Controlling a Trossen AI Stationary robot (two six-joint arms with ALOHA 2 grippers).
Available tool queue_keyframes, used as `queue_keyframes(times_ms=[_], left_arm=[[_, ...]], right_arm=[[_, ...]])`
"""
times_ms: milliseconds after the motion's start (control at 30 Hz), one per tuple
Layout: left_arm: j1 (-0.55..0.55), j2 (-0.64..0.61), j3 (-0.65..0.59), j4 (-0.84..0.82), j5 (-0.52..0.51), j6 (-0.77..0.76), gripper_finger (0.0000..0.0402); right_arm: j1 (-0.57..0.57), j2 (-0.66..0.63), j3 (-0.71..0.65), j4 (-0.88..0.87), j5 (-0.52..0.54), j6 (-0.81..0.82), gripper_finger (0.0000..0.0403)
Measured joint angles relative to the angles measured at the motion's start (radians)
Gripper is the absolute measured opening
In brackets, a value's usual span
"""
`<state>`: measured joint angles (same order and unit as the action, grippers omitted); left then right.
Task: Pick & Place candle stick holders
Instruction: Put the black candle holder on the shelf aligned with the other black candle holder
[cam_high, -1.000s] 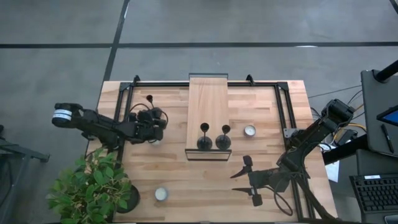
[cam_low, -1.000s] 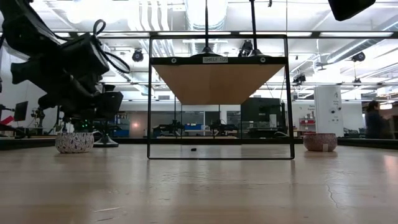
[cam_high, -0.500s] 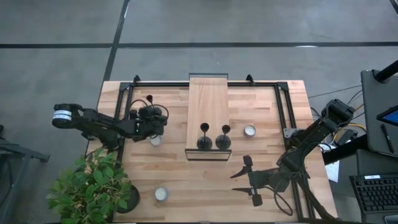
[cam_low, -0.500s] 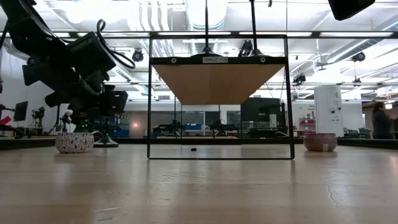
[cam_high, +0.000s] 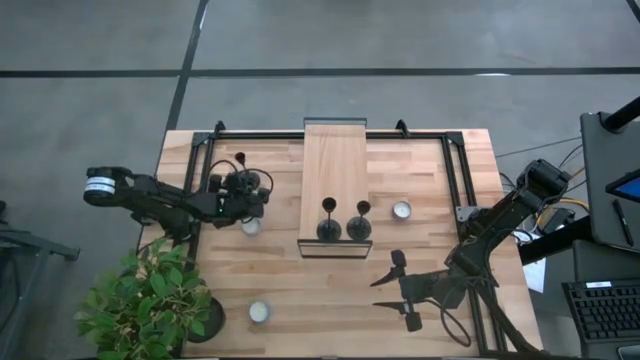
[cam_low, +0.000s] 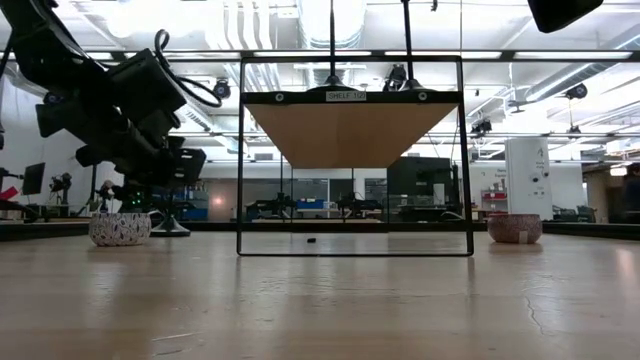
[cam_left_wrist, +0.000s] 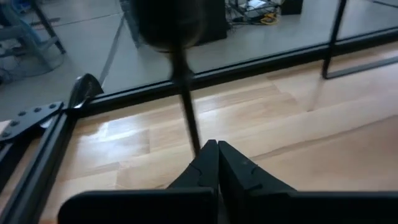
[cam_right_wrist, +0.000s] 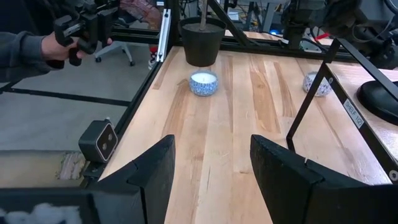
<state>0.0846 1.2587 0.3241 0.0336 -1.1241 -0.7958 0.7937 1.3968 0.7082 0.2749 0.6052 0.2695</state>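
One black candle stick holder (cam_high: 240, 160) stands upright at the far left of the table. My left gripper (cam_high: 243, 183) is shut low on its thin stem. In the left wrist view the stem rises from the fingertips (cam_left_wrist: 211, 146) to the blurred cup (cam_left_wrist: 168, 25). The fingers hide the disc base. Two more holders (cam_high: 327, 222) (cam_high: 359, 220) stand by their disc bases on the near end of the raised wooden shelf (cam_high: 335, 160). My right gripper (cam_high: 400, 290) hangs open over the near right of the table, holding nothing (cam_right_wrist: 211, 168). My left gripper pinches the holder's thin stem (cam_left_wrist: 191, 127) between its two fingertips, at the stem's lower part. The fingers come from the table's left, slanting down, and lie across the stem. The holder stands upright with its cup above the fingers. Whether the base rests on the table is hidden.
Small bowls (cam_high: 250, 227) sit near the left gripper, at the near edge (cam_high: 259, 312) and right of the shelf (cam_high: 401, 210). A potted plant (cam_high: 150, 300) fills the near left corner. Black frame rails (cam_high: 455, 170) border the table. A person's hand (cam_right_wrist: 59, 43) holds a device beyond the table.
My left gripper has gone a little toward the table's far edge, to the left holder, and has risen slightly. Its fingers have shut on the holder's stem. The holder stays upright where it was.
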Motion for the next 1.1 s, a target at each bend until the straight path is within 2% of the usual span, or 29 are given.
queue_keyframes(times_ms=[200,333,500,700,867,967,1100], left_arm=[[-0.033,-0.021,0.0,0.016,0.011,0.05,0.0001],[-0.041,-0.033,-0.002,-0.014,0.098,0.04,0.0],[-0.041,-0.033,-0.003,-0.099,0.103,-0.081,0.0012],[-0.045,-0.033,-0.003,-0.105,0.104,-0.095,0.0089],[-0.036,-0.033,-0.004,-0.099,0.015,-0.099,0.0166],[-0.019,-0.033,-0.004,-0.056,-0.019,-0.072,0.0195],[0.033,-0.033,-0.004,0.034,-0.004,0.011,0.0212]], right_arm=[[0.0,0.0,0.0,0.0,0.0,0.0,0.0203],[0.0,0.0,0.0,-0.001,0.0,0.0,0.0203],[0.0,0.0,-0.003,-0.002,0.0,0.005,0.0203],[0.0,0.0,-0.005,-0.002,-0.001,0.006,0.0203],[0.0,0.0,-0.005,-0.002,-0.001,0.007,0.0203],[0.0,0.0,-0.005,-0.002,-0.001,0.006,0.0203],[0.0,0.0,-0.005,-0.001,-0.001,0.0,0.0203]])
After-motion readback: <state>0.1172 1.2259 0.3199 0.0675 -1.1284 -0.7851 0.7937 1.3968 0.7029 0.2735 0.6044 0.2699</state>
